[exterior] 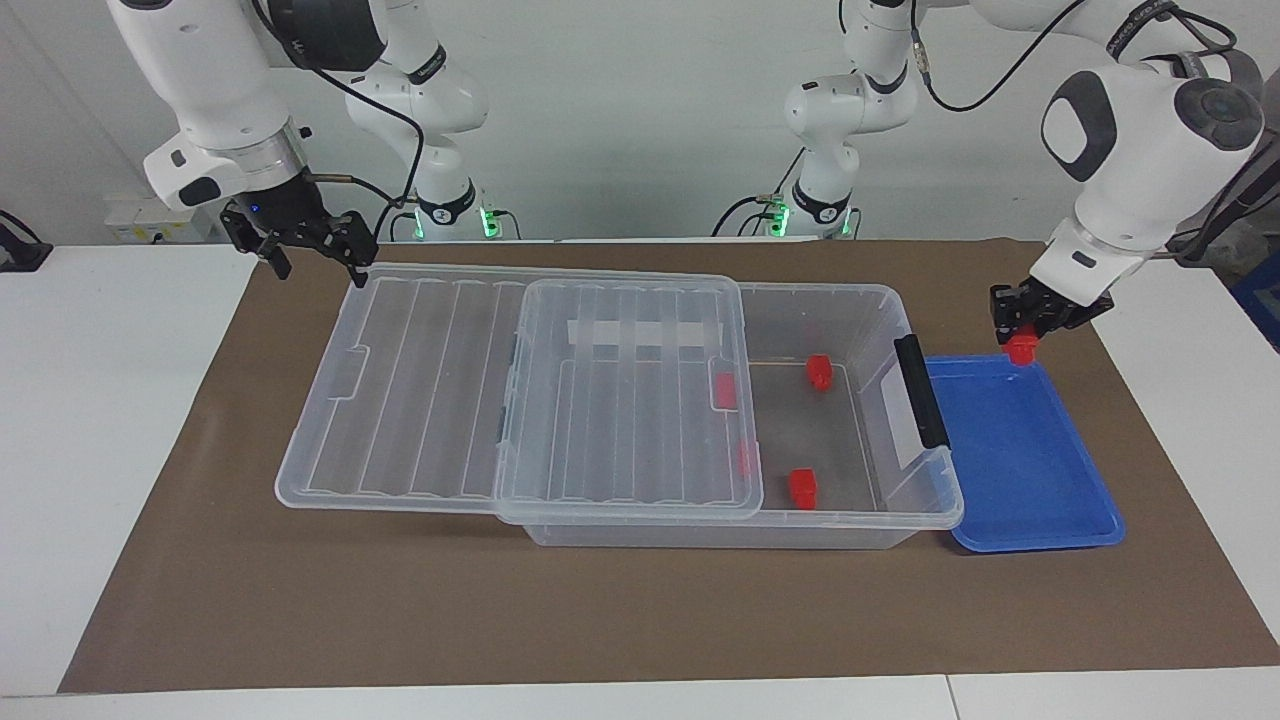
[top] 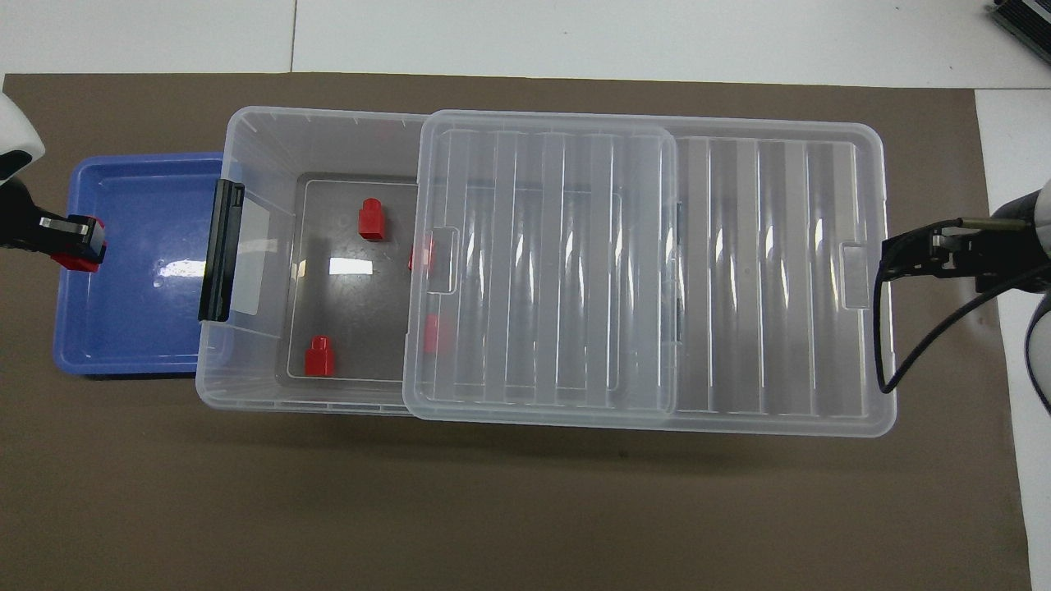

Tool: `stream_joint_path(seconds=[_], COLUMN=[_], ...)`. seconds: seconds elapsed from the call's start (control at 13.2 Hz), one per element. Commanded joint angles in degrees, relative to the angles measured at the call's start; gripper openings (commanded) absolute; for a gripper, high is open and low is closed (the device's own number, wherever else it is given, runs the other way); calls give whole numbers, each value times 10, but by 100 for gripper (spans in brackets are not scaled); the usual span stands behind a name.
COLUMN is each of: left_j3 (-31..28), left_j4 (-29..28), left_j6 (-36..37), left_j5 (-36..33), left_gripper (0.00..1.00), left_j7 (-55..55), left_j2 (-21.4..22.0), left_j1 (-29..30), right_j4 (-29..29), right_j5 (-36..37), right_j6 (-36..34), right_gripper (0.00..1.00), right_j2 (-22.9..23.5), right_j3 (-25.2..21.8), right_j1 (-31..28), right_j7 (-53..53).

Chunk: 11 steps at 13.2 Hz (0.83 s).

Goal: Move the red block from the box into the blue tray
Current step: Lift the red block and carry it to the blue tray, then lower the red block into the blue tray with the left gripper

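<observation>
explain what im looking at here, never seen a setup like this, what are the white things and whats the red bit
The white things are two robot arms at a table, each ending in a two-finger gripper. One picture is taken from across the table, facing the robots; the other looks down from above their own end.

On a brown mat lies a clear plastic box with its lid slid partway off toward the right arm's end. Beside the box, at the left arm's end, is a blue tray.

The left gripper holds a red block over the tray's edge. Four more red blocks are in the box, two in the open part and two seen through the lid. The right gripper waits by the lid's end, open.
</observation>
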<state>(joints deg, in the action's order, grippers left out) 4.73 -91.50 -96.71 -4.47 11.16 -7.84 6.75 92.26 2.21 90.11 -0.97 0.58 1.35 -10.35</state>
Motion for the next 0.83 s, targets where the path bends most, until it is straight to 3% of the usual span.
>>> stream_joint_path(seconds=[0.0,0.15,0.53,0.76], left_j3=[5,5,5,4], left_j4=[-90,-161,-244,-280], left_j6=[-76,-152,-290,-313], left_j5=[5,5,6,11], left_gripper=[0,0,0,0], left_j7=[36,40,91,83], left_j2=[40,58,45,47], left_j1=[26,32,81,82], right_j4=[6,6,6,6], right_j5=[2,2,2,2], right_j6=[-1,-1,-1,-2], right_gripper=[100,100,100,100], right_j2=[-8,-8,-8,-8], right_j3=[0,0,0,0], right_j1=[-3,-3,-3,-3], right_j7=[13,13,13,13])
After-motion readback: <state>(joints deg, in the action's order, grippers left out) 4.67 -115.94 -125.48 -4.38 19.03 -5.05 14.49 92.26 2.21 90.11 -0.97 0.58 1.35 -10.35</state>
